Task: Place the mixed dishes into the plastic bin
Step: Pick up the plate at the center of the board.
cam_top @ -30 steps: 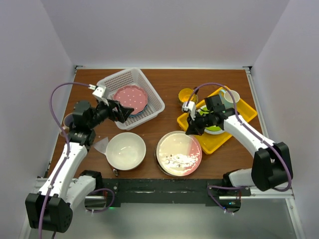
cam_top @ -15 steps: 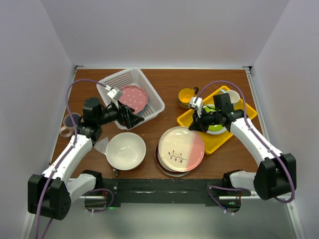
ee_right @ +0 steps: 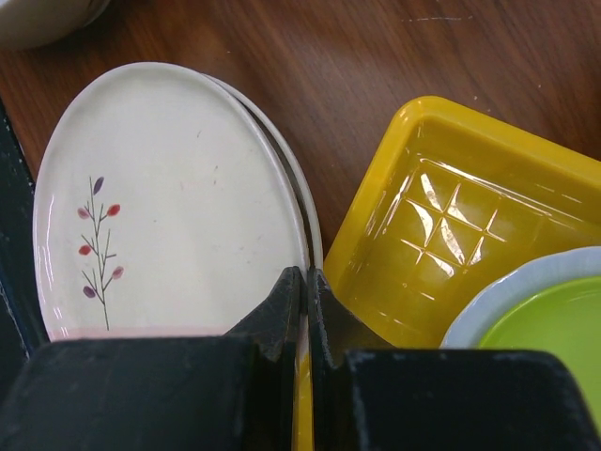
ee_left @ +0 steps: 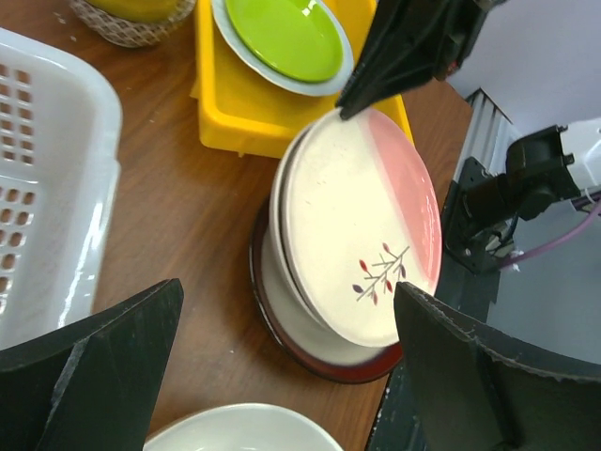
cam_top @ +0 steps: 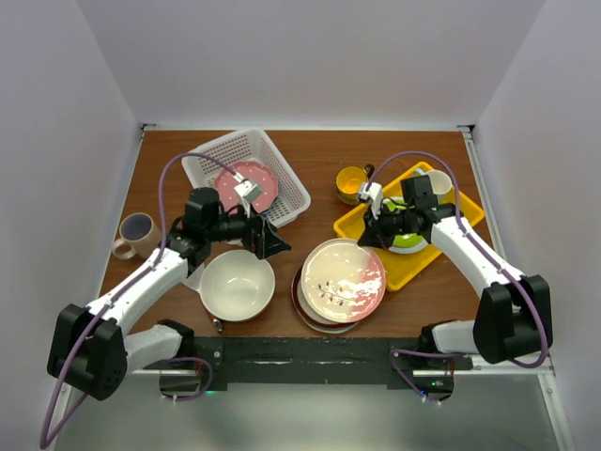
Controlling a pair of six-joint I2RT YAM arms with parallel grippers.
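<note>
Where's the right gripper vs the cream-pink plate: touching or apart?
Touching. In the right wrist view the right gripper is shut on the rim of the cream-pink plate, with the rim running between its fingers. The left wrist view shows its tip at that rim.

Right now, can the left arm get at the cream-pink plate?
Probably yes. The left gripper is open and faces the cream-pink plate with nothing between them, and its near rim is free. The right gripper is shut on the far rim, tilting it up off the dark bowl.

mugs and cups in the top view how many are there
3: pinkish mug far left, apart from the rest; yellow mug just left of the yellow tray; white cup on the tray's far corner, partly behind the right arm.
</note>
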